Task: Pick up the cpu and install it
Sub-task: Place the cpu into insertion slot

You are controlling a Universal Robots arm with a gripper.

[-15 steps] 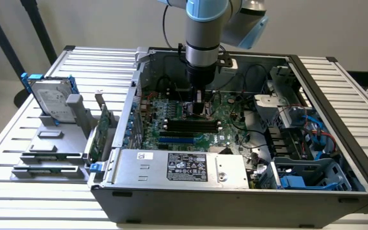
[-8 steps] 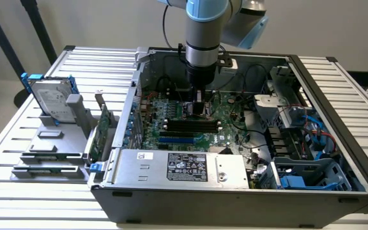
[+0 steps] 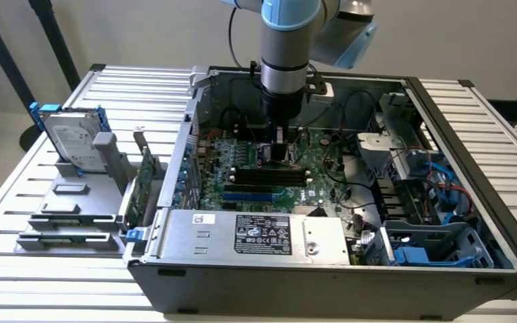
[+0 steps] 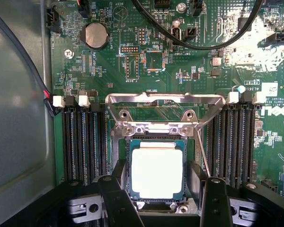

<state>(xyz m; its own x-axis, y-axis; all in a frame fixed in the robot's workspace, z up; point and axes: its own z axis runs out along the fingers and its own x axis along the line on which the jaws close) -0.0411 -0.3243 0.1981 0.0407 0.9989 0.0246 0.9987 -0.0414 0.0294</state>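
One open computer case sits on the slatted table, its green motherboard exposed. Down inside, the gripper hangs released, fingers spread either side of the socket. The cpu lies flat in it.

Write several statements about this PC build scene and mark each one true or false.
1. The cpu lies seated on the motherboard. True.
2. The hard drive stands in a grey holder outside the computer case. True.
3. The pincer is shut on the hard drive. False: it is open, fingers either side of the cpu.
4. A closed metal frame covers the cpu. False: the metal frame is swung open, off the chip.
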